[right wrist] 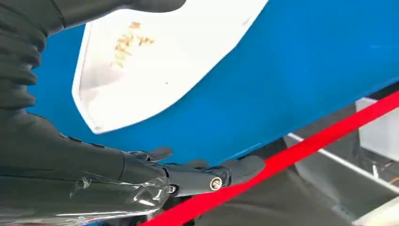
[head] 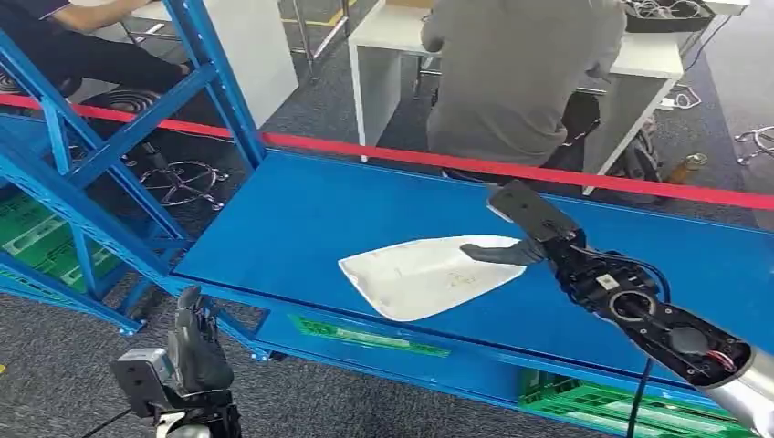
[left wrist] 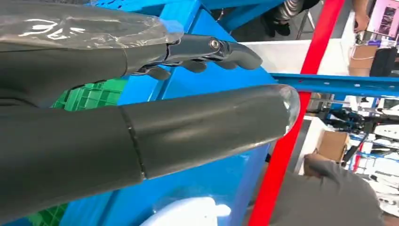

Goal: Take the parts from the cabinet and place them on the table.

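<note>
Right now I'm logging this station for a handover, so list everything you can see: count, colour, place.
White part: one, white, flat on the blue shelf, right hand's thumb on its edge.
Shelf: one, blue, with blue frame bars at left.
Crates: at least two, green, below the shelf, left and right.
Barrier tape: one, red, behind the shelf.
Desks: at least two, white, beyond the tape.
People: two, seated; one in grey, one in dark clothes.
Right hand: dark fingers spread at the part.
Left hand: dark, low, holding nothing.
</note>
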Robot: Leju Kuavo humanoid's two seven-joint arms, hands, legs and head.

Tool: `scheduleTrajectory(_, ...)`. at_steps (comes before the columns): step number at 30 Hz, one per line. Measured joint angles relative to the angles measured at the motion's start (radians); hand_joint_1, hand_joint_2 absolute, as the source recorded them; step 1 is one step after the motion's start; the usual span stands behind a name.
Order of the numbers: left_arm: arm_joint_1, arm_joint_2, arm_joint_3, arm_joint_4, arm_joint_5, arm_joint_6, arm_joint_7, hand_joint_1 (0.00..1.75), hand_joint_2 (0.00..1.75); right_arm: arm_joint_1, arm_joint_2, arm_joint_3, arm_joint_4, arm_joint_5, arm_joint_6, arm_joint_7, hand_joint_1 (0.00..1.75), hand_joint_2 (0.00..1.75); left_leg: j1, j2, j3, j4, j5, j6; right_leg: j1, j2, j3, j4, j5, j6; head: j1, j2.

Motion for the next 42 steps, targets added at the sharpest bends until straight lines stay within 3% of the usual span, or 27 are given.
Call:
scheduleTrajectory(8,-0.004,0.000,0.000,0.000,0.002,-0.011,0.000,0.00,0.00,0.013,0.000,-0.018,0.015,-0.064,-0.017,-0.042,0.00,1.75,0.000,0.000,0.000,0.000,0.000,0.000,0.000,0.000,0.000,0.000,0.000,0.000,-0.001,0.000)
scheduleTrajectory(24,-0.004,0.000,0.000,-0.006,-0.002,-0.002,0.013,0.00,0.00,0.067,-0.024,-0.100,0.143,-0.034,-0.121,-0.017,0.00,1.75,0.000,0.000,0.000,0.000,0.000,0.000,0.000,0.000,0.000,0.000,0.000,0.000,-0.001,0.000)
scheduleTrajectory(37,-0.004,0.000,0.000,-0.008,-0.006,-0.005,0.015,0.00,0.00,0.087,-0.030,-0.138,0.204,-0.025,-0.121,-0.012,0.00,1.75,0.000,0.000,0.000,0.000,0.000,0.000,0.000,0.000,0.000,0.000,0.000,0.000,-0.001,0.000)
scheduleTrajectory(42,-0.008,0.000,0.000,-0.008,-0.014,-0.018,0.015,0.00,0.00,0.087,-0.029,-0.143,0.266,-0.063,-0.094,-0.068,0.00,1.75,0.000,0.000,0.000,0.000,0.000,0.000,0.000,0.000,0.000,0.000,0.000,0.000,-0.002,0.000)
